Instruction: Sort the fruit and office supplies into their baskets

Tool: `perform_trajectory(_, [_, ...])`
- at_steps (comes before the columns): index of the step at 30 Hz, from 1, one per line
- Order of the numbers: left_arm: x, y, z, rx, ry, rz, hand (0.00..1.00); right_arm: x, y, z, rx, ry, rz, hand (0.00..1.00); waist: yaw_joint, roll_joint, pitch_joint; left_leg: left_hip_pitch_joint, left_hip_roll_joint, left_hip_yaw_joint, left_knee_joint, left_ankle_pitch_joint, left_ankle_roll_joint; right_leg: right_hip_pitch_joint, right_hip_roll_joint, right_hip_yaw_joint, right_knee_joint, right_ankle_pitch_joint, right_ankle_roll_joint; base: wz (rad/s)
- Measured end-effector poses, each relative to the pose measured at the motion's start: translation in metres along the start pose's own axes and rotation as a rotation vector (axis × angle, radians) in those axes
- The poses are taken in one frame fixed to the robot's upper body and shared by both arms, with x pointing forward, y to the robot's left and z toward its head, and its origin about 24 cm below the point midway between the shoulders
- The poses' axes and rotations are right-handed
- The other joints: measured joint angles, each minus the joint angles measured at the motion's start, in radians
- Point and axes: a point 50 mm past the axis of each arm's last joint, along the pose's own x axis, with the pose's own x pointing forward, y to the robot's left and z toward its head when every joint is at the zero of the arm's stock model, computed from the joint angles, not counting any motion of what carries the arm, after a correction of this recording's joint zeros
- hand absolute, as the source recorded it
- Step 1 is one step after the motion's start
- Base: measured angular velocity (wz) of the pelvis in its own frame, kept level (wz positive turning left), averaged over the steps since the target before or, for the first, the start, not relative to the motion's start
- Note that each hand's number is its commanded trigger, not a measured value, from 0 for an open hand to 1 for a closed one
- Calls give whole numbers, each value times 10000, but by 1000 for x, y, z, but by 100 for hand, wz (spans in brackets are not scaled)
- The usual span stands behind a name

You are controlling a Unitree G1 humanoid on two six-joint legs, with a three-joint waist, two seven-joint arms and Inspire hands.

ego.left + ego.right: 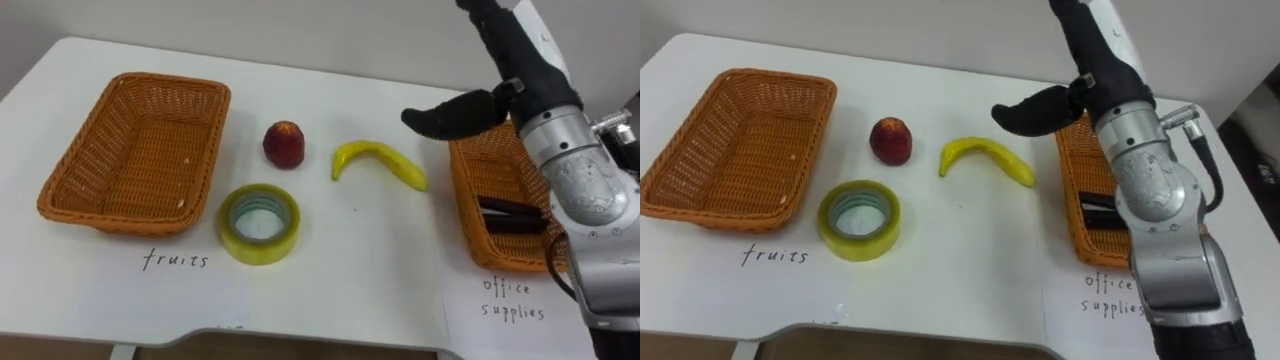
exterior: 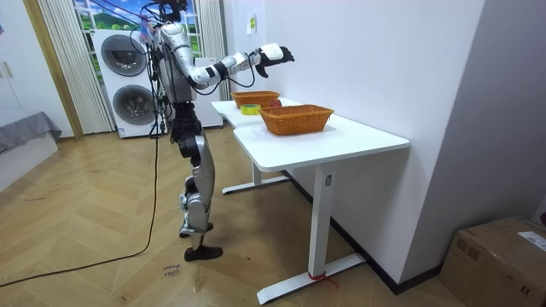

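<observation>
Wood flooring is running under a white surface [image 1: 400, 270], and the robot is standing at its long left side in the room view, with stacked washing machines [image 2: 128, 77] behind it. Its right hand [image 1: 505, 55] is hovering above the far inner corner of the right basket [image 1: 465, 195], fingers relaxed, thumb out, grasping nothing. A dark office item [image 1: 512, 217] is lying inside that basket. A red fruit [image 1: 285, 143], a banana [image 1: 380, 160] and a yellow tape roll [image 1: 258, 250] are lying apart between it and the left basket [image 1: 70, 190].
</observation>
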Motion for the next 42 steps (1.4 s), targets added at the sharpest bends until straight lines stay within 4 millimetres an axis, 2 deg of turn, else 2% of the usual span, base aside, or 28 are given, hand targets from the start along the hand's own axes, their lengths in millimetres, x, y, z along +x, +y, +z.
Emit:
perform_trajectory(9, [0, -5, 5, 169, -133, 3, 0, 0, 7, 4, -15, -89, 570, 0, 117, 26, -12, -63, -16, -167, 2, 3, 3, -12, -25, -106, -31, -1, 1, 5])
perform_trajectory(14, [0, -9, 5, 298, -11, -1, 0, 1, 11, 4, 162, 16, 704, 0, 147, 153, -92, -129, -27, -232, 55, 13, 10, -19, -105, -144, -31, -2, 3, 3])
perform_trajectory(18, [0, -10, 5, 288, 27, 16, 0, 2, 18, 5, 434, 18, 753, 0, 267, 161, -98, -108, -25, -239, 71, 43, 0, -4, -113, -221, -31, -2, 3, 0])
perform_trajectory(23, [0, -10, 4, 241, 127, 166, 0, 3, 29, 4, 623, 80, 1107, 0, 403, 75, -82, -125, -32, -377, 72, 146, 2, -4, -176, -393, -12, -2, 2, 9])
perform_trajectory(26, [1, -7, 4, 232, 131, 261, 0, 4, 33, 1, 741, 218, 1174, 0, 485, -36, -18, -171, -80, -444, 72, 186, -9, 5, -135, -380, 2, 9, -16, 5])
perform_trajectory(29, [1, -5, 4, 203, 121, 301, 0, 4, 39, -3, 759, 421, 1406, 0, 636, -130, -20, -210, -92, -475, 51, 183, -10, 21, -125, -392, 3, 21, -34, 1])
perform_trajectory(35, [1, -10, 5, 313, 106, 169, 0, 4, 52, -26, 966, 1430, 1844, 0, 740, 33, 87, -352, -147, -568, 64, 209, 34, -66, -165, -482, -10, 82, 2, 4])
perform_trajectory(37, [0, -11, 5, 313, 107, 144, 0, 4, 52, -26, 980, 1431, 1845, 0, 736, 48, 60, -430, -143, -569, 55, 211, 34, -157, -163, -508, -10, 82, 2, 0])
perform_trajectory(42, [1, -13, 7, 315, 118, 86, 0, 4, 54, -30, 1386, 1574, 1930, 0, 775, 73, 51, -470, -133, -599, 68, 223, 33, -180, -165, -640, -44, 82, 2, 4])
